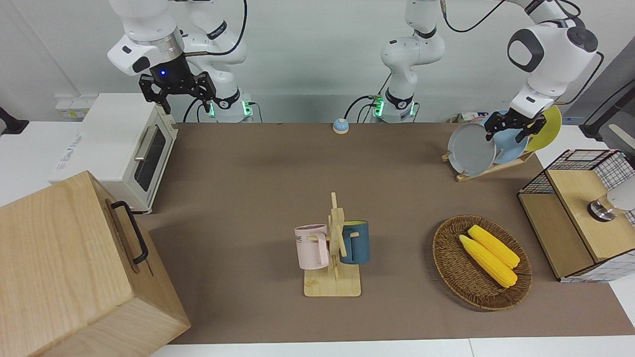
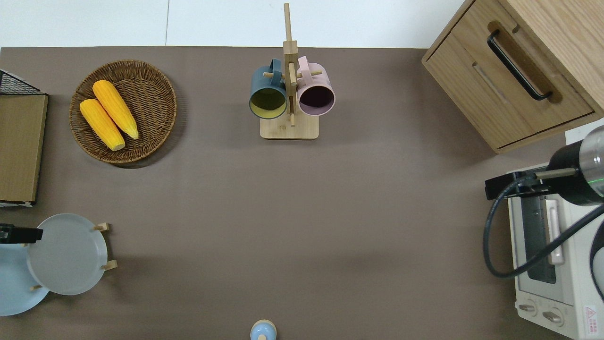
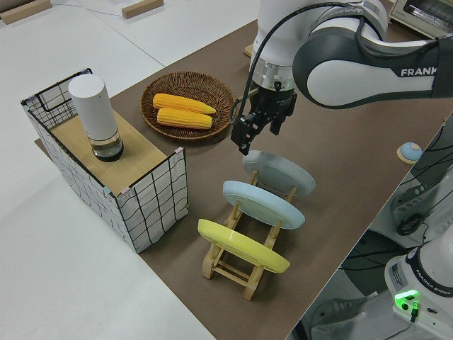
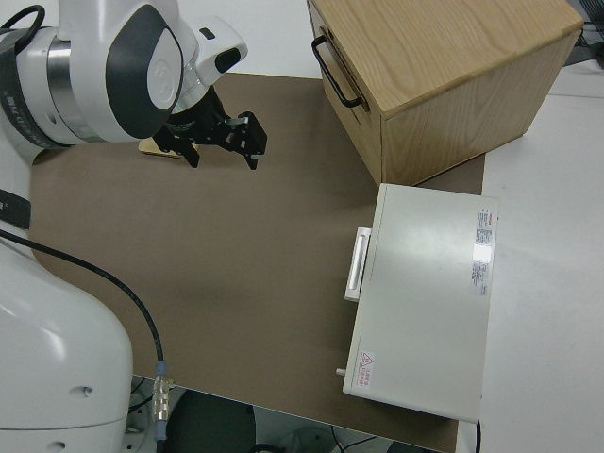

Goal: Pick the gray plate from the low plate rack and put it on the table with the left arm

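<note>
The gray plate [image 1: 471,148] [image 2: 68,255] [image 3: 279,173] leans in the low plate rack [image 1: 488,171] [image 3: 237,265], in the slot toward the middle of the brown table [image 1: 278,183]. My left gripper [image 1: 506,131] [image 3: 258,134] hangs open just over the plate's upper rim, fingers pointing down and nothing between them. Only its tip [image 2: 21,234] shows at the overhead view's edge. The right gripper [image 1: 176,91] [image 4: 222,137] is parked and open.
A light blue plate [image 1: 511,146] and a yellow plate [image 1: 548,129] stand in the same rack. A wire crate [image 1: 575,213], a wicker basket with corn [image 1: 481,263], a mug stand [image 1: 335,248], a toaster oven [image 1: 124,148] and a wooden drawer box [image 1: 74,267] also stand here.
</note>
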`<action>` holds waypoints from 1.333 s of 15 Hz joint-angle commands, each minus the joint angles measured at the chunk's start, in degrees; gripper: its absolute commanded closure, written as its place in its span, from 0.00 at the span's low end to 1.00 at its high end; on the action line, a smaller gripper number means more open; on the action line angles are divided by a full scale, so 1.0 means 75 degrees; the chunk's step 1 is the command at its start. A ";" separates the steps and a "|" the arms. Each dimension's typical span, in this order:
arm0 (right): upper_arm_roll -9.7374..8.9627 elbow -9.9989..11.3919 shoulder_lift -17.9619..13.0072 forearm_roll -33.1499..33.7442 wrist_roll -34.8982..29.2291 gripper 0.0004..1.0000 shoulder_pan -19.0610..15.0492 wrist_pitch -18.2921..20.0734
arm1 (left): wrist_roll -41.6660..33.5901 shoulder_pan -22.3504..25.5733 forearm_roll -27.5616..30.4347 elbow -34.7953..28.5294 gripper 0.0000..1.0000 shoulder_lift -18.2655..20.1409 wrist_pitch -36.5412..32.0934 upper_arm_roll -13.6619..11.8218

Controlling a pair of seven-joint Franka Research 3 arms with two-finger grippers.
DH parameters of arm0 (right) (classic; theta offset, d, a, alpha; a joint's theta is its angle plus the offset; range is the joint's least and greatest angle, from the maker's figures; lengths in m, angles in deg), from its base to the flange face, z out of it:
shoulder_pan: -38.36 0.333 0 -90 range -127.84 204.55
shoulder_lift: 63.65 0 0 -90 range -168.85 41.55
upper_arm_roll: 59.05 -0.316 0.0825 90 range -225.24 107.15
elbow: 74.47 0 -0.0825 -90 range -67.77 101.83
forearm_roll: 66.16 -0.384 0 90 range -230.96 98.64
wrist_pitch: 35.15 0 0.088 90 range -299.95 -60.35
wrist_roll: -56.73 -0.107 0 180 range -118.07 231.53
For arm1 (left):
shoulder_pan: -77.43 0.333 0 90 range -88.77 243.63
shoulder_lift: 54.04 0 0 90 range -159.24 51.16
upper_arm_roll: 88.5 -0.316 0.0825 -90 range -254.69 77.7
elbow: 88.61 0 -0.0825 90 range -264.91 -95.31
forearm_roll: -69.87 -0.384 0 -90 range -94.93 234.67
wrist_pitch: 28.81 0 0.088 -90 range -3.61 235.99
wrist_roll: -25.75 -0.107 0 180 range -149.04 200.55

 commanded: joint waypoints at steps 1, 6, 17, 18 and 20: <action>-0.0039 -0.0046 -0.0019 -0.0057 0.0011 0.01 -0.0055 0.0111 | 0.0162 0.0003 -0.0108 -0.0946 0.01 0.0475 0.0773 0.0016; -0.0039 -0.0046 -0.0019 -0.0057 0.0011 0.01 -0.0055 0.0111 | 0.0173 0.0085 -0.0108 -0.1545 0.02 0.0488 0.1419 0.0016; -0.0051 -0.0046 -0.0019 -0.0057 0.0011 0.01 -0.0055 0.0111 | 0.0162 0.0120 -0.0108 -0.1827 0.45 0.0476 0.1560 0.0016; -0.0051 -0.0046 -0.0019 -0.0057 -0.0001 0.01 -0.0055 0.0111 | 0.0162 0.0120 -0.0108 -0.1827 0.53 0.0488 0.1560 0.0016; -0.0039 -0.0046 -0.0019 -0.0057 -0.0001 0.01 -0.0055 0.0111 | 0.0150 0.0120 -0.0108 -0.1827 0.77 0.0488 0.1537 0.0016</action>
